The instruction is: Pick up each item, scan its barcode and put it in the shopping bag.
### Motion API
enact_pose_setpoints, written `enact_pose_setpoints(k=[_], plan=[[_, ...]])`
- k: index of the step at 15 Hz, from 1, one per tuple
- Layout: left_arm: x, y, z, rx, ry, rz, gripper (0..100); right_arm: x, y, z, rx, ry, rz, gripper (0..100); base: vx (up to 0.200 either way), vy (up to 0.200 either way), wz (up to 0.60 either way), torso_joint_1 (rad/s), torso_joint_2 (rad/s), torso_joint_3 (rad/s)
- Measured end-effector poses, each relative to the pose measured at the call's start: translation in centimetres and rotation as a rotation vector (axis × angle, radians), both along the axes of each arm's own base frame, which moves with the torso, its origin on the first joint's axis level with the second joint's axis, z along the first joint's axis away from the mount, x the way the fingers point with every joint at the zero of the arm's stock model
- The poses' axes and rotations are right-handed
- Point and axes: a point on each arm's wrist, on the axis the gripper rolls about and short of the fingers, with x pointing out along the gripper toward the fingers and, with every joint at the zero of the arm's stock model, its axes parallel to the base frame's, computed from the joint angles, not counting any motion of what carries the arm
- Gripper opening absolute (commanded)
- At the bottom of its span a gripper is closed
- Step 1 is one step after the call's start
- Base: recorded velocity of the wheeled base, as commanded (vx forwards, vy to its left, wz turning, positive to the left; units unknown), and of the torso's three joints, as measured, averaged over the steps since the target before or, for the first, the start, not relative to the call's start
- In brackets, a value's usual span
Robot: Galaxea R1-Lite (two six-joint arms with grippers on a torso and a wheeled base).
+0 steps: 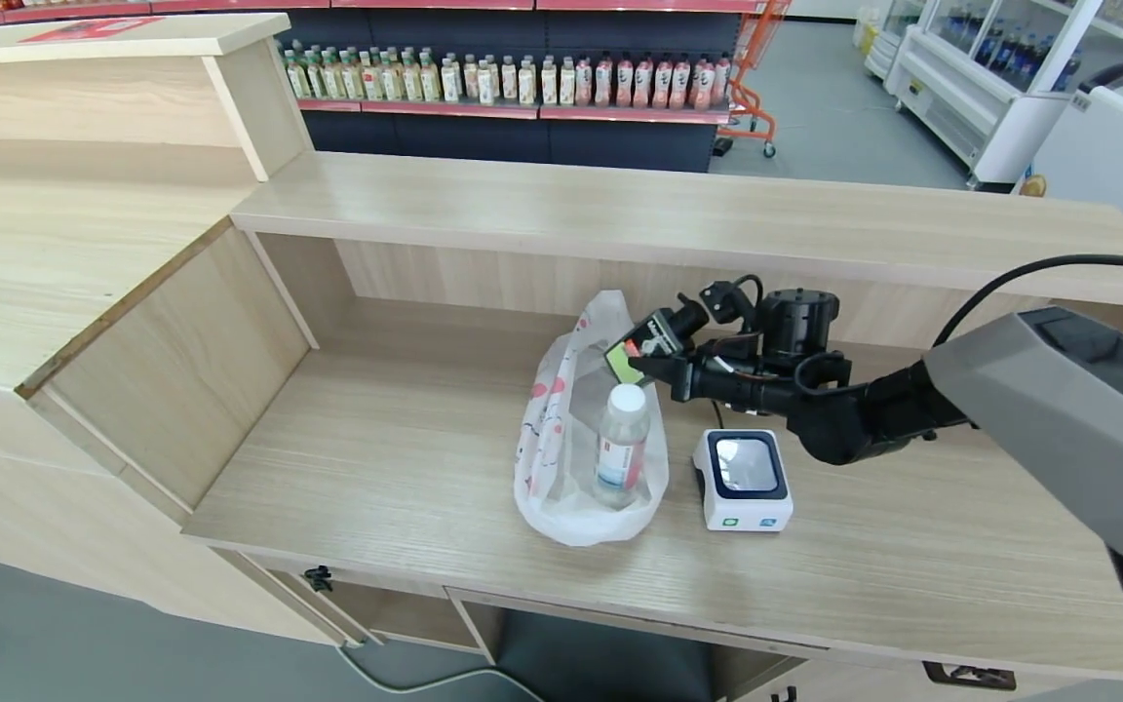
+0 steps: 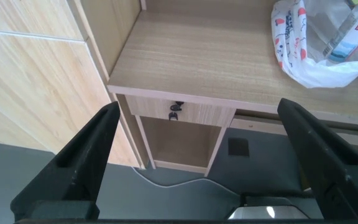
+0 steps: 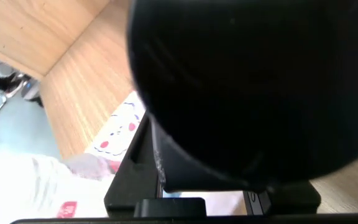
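Observation:
A white shopping bag (image 1: pixel 561 439) (image 2: pixel 291 43) with pink prints lies open on the wooden counter (image 1: pixel 376 458). Inside it stands a clear bottle (image 1: pixel 623 444) (image 2: pixel 347 37) with a white cap. My right gripper (image 1: pixel 641 363) hovers over the bag's far rim, shut on a dark item (image 1: pixel 661 336) (image 3: pixel 253 81) with a green patch. The bag's printed plastic (image 3: pixel 117 130) lies under that item. My left gripper (image 2: pixel 197 168) is open and holds nothing; it is held high in front of the counter's near edge.
A white barcode scanner (image 1: pixel 743 478) sits just right of the bag, under my right arm. A raised ledge (image 1: pixel 620 210) runs behind the counter, and a wooden side wall (image 1: pixel 181 370) closes it on the left. A small drawer lock (image 2: pixel 175 111) shows under the counter's front.

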Motion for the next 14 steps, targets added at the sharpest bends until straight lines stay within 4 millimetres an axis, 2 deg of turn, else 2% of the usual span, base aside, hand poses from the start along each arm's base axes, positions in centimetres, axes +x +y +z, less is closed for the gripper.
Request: enact_pose_setpoints(k=[5, 14], plan=[[0.0, 0.0, 0.0, 0.000, 0.000, -0.001, 100, 1.4, 1.8, -1.5, 0.004, -0.016, 0.027, 0, 0.000, 0.000, 0.00, 0.000, 0.00, 0.000], [0.0, 0.0, 0.0, 0.000, 0.000, 0.000, 100, 2.7, 3.1, -4.9, -0.005, 0.010, 0.038, 0, 0.000, 0.000, 0.00, 0.000, 0.00, 0.000]])
